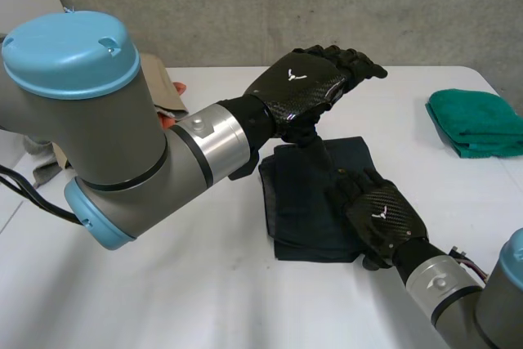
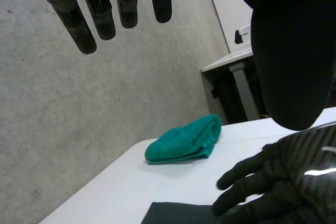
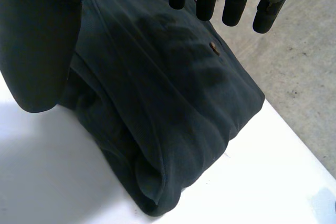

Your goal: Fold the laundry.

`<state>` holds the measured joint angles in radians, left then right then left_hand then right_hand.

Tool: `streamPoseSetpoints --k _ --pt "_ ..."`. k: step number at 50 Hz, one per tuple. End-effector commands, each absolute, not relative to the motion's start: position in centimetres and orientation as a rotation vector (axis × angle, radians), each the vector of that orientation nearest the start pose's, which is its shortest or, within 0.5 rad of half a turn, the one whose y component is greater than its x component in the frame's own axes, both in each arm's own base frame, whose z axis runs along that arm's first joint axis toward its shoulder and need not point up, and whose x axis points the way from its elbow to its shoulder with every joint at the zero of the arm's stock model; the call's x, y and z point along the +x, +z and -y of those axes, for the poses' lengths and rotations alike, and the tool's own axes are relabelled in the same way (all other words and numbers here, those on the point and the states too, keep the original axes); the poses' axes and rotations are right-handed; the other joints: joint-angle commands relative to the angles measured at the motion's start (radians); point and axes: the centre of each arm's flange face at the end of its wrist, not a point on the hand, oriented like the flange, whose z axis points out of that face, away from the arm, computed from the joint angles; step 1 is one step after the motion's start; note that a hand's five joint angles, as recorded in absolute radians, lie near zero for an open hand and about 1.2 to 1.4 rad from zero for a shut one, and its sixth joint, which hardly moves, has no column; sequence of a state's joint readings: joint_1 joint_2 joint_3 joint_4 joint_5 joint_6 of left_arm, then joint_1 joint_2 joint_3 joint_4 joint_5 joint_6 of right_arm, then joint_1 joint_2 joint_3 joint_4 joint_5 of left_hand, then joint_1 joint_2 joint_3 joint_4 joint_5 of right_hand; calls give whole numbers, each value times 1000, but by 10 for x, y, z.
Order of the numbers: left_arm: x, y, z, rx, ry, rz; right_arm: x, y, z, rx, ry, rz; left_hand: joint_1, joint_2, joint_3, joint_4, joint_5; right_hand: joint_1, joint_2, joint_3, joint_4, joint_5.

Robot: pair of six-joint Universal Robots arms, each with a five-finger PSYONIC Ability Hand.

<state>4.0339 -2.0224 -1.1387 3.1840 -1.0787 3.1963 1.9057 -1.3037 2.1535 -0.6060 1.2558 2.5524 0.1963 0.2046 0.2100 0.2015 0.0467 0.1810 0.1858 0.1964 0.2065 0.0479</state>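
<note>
Okay, the dark navy folded cloth (image 1: pixel 306 194) lies mid-way across the white table (image 1: pixel 188 284), its long axis running away from me. My right hand (image 1: pixel 380 217) sits at its near right corner, fingers relaxed and gripping nothing; it is probably touching the fabric, hard to be sure. My left hand (image 1: pixel 304 81) hangs above the far edge, fingers straight, empty. The right hand is nearer for the next fold. The folded green towel (image 1: pixel 478 120) lies well apart, far right.

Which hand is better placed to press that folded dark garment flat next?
Probably the right. The right hand is low over the near corner of the dark garment with straight fingers; the left hand hangs raised above its far edge.
</note>
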Motion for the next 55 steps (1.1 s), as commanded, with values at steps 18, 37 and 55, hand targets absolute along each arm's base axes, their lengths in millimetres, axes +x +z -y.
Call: streamPoseSetpoints --k 18,37,55 --pt "-391 278 208 -1019 1588 1470 254 106 250 -1362 -2046 -1910 38 29 24 33 13 89 84 73 63 47" --pt "-389 280 209 -1014 1596 1472 271 111 294 -1223 -2108 -1860 38 29 24 33 13 1215 1210 1200 1190 1174" --pt "-384 317 218 -964 1743 1351 210 252 455 -653 -2556 -1646 35 27 21 30 10 1215 1210 1200 1190 1174"
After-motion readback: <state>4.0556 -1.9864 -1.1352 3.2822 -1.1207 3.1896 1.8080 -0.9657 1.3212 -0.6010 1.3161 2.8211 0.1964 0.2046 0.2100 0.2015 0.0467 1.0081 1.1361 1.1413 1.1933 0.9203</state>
